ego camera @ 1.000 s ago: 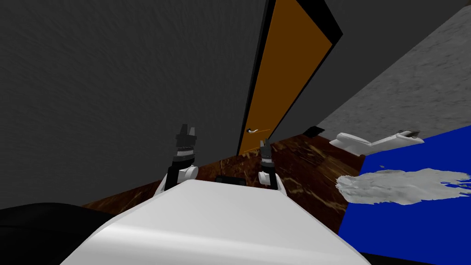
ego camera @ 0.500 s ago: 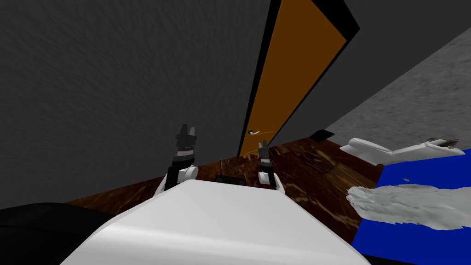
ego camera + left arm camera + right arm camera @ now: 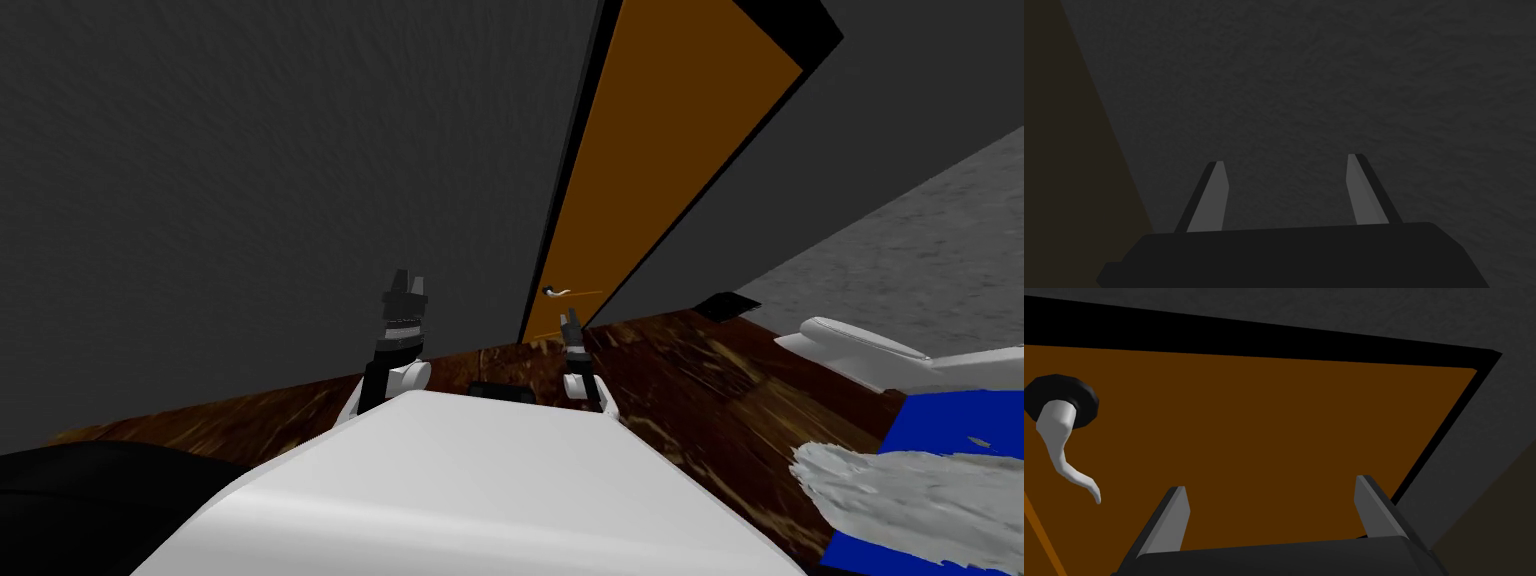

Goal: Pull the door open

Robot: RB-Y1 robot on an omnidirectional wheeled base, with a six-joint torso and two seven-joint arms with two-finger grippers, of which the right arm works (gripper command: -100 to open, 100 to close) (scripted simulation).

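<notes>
An orange-brown door point(image 3: 650, 170) in a black frame stands ahead in the dark grey wall, right of centre in the head view. Its light grey lever handle point(image 3: 556, 291) on a dark round base sits low on the door's left edge. My right gripper point(image 3: 571, 321) is just below that handle, apart from it. In the right wrist view the door point(image 3: 1284, 443) lies beyond the open right gripper point(image 3: 1271, 490), and the curved handle point(image 3: 1063, 448) is off to the side of the fingers, untouched. My left gripper point(image 3: 404, 285) is raised before the wall; the left gripper point(image 3: 1286, 175) is open and holds nothing.
A dark brown wooden floor point(image 3: 700, 390) runs along the wall's foot. To the right lie a white shaped object point(image 3: 880, 352) and a blue area with a grey-white patch point(image 3: 920, 490). A small dark block point(image 3: 728, 306) sits at the wall's base right of the door.
The whole head view has swung: the door and handle sit slightly further right, and the white object and blue area have slid right and down. My base has turned; my left arm holds its pose, the right has shifted slightly.
</notes>
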